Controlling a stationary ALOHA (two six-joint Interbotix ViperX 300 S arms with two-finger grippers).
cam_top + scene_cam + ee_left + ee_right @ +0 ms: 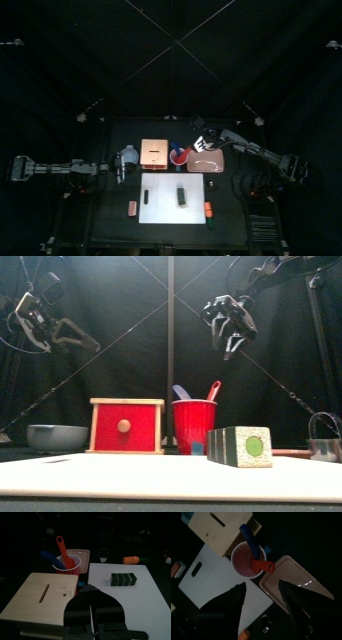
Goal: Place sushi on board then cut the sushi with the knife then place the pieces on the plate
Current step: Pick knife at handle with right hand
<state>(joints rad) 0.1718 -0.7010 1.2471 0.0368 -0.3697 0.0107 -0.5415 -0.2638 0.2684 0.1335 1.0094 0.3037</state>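
The dark green sushi roll (178, 195) (241, 446) (123, 579) lies on the white cutting board (158, 200) (133, 599). A red cup (175, 156) (194, 426) (246, 559) behind the board holds a blue knife (249, 537) and a red knife (61, 547) (262, 564). The pink tray (205, 164) (296, 578) lies to the cup's right. My right gripper (201, 141) (230, 336) (264, 592) hangs open high above the cup and tray. My left gripper (126, 164) (92, 609) is raised to the left of the wooden box, shut and empty.
The wooden box (152, 152) (127, 426) with a red drawer front stands left of the cup. A blue-grey bowl (56, 437) sits at the far left, a metal cutter (325, 441) at the far right. Orange toys (131, 208) (209, 210) flank the board.
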